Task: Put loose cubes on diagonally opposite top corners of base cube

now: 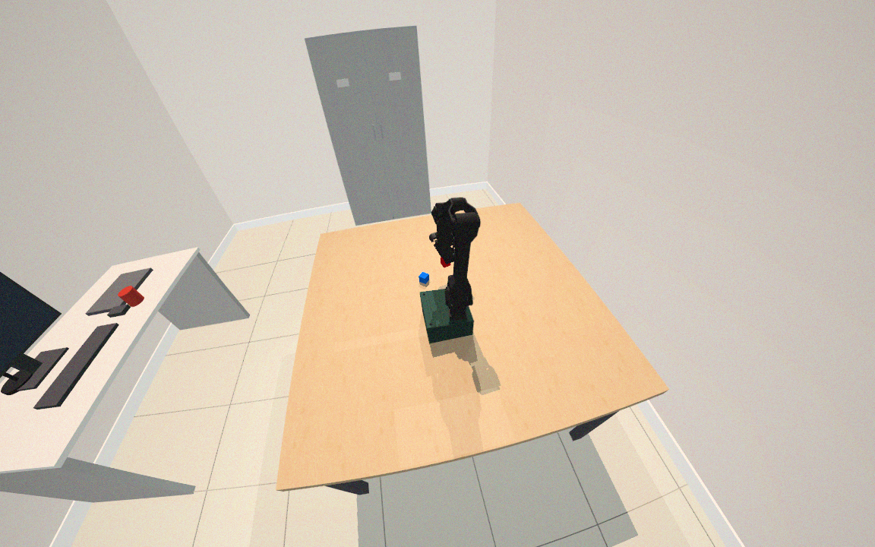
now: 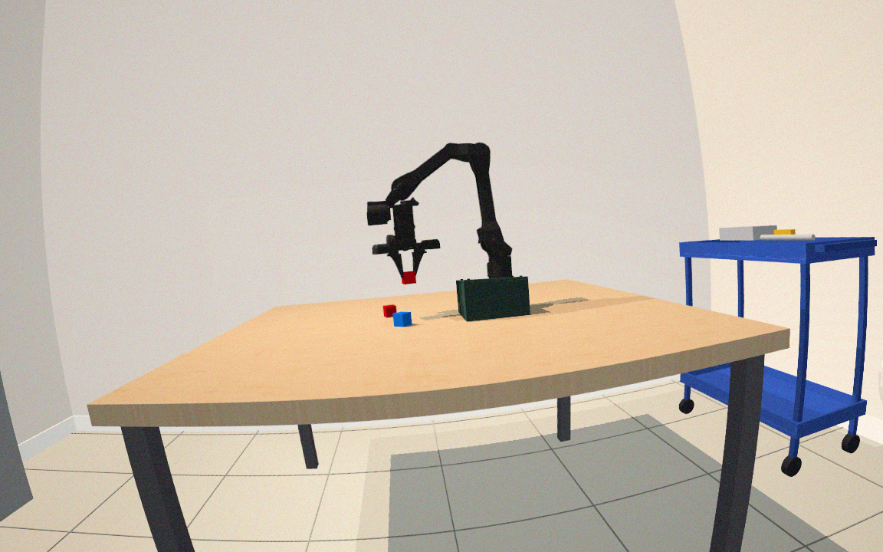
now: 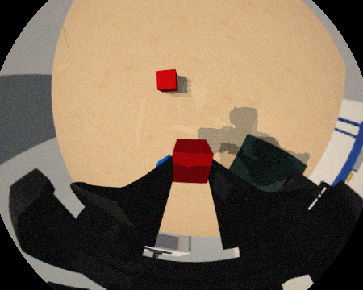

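Observation:
My gripper (image 2: 408, 274) (image 3: 191, 161) is shut on a red cube (image 2: 408, 277) (image 3: 192, 165) (image 1: 444, 262) and holds it well above the table, looking level in the exterior view. A second red cube (image 2: 388, 310) (image 3: 166, 80) stands alone on the table; the arm hides it in the top view. A blue cube (image 1: 424, 277) (image 2: 402, 319) stands on the table, lower than the held cube in the exterior view. In the wrist view only a sliver of the blue cube (image 3: 163, 162) shows behind a finger. Nothing rests on the blue cube or on the second red cube.
The dark green box (image 1: 435, 309) (image 2: 494, 298) (image 3: 266, 165) under the arm's base stands on the wooden table (image 1: 372, 408) (image 2: 259, 363), near the blue cube. A blue cart (image 2: 743, 254) stands beyond the table in the exterior view. A white desk (image 1: 155, 272) stands apart at the left in the top view.

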Robot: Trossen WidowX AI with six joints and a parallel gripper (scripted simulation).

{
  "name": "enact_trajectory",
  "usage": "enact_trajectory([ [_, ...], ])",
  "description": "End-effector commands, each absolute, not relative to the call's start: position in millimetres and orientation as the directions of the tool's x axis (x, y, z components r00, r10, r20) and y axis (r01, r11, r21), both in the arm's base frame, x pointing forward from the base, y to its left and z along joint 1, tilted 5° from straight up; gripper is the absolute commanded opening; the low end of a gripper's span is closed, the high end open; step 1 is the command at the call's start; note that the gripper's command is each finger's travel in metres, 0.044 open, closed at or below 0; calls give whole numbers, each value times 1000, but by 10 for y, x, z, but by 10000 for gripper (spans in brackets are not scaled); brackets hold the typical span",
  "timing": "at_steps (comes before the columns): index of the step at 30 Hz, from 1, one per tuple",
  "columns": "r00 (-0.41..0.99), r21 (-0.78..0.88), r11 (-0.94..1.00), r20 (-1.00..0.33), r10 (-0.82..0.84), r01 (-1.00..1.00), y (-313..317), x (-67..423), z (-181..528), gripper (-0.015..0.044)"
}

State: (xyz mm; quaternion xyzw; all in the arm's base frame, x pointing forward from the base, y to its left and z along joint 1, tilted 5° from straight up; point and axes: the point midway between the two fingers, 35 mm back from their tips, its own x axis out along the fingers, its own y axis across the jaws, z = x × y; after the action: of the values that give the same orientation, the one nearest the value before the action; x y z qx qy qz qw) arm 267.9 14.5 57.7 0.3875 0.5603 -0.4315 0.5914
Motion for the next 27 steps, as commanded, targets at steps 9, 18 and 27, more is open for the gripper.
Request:
enact_trajectory([
  [9,3,-19,287,-997,-77,958,339,2740,560,105],
  [18,4,-14,241,-997,-74,971,587,2804,456,105],
  [27,4,-10,194,-997,-71,981,846,2841,344,105],
])
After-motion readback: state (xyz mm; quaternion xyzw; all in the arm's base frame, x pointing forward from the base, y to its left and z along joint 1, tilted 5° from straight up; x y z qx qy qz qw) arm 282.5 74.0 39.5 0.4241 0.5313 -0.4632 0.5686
